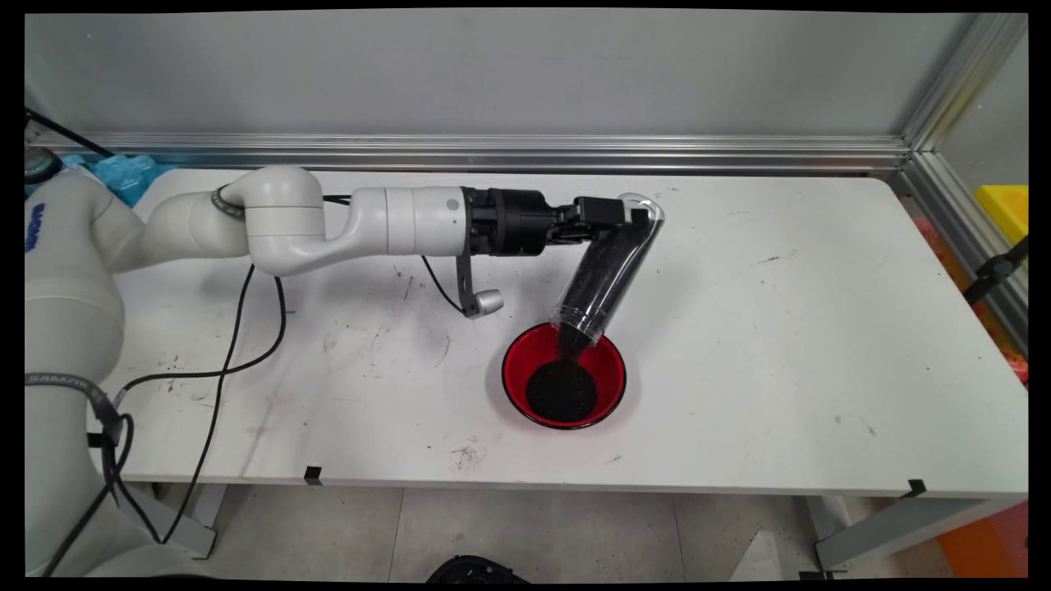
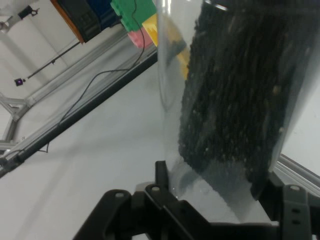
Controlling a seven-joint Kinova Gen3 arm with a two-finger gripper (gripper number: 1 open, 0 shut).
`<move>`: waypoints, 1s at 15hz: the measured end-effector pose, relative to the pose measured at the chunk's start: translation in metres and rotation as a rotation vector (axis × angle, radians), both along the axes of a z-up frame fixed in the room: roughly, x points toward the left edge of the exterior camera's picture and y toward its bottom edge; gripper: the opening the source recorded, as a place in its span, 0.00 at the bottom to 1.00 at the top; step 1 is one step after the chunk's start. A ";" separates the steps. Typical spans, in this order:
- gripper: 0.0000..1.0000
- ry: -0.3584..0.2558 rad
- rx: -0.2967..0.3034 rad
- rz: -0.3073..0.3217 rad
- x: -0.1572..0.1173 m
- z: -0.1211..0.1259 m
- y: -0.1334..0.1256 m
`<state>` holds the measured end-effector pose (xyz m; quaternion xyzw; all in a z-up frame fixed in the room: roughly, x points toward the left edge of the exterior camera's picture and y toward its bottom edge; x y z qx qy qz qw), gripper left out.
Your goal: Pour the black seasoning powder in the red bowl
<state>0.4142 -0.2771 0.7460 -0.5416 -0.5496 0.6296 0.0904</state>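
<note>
A clear plastic cup [image 1: 609,267] filled with dark grains is tipped mouth-down, its rim just over a red bowl [image 1: 609,365]. Grains stream into the bowl, where a dark pile [image 1: 562,391] lies. My gripper [image 1: 632,215] is shut on the cup near its base, the arm reaching in level from the left. In the hand view the cup [image 2: 235,100] fills the right half between my fingers [image 2: 162,175], its grains pressed against the wall.
The red bowl sits on the white table [image 1: 780,328] near the front middle. Black cables [image 1: 238,345] hang from the arm over the table's left part. An aluminium rail [image 1: 493,152] runs along the back edge. A few stray dark specks lie on the table.
</note>
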 end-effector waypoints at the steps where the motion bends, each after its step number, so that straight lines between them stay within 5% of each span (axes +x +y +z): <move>1: 0.00 -0.002 -0.002 -0.004 0.000 -0.001 0.001; 8: 0.00 -0.009 0.001 -0.014 0.000 -0.004 0.005; 15: 0.00 0.051 0.185 0.069 0.001 -0.013 -0.001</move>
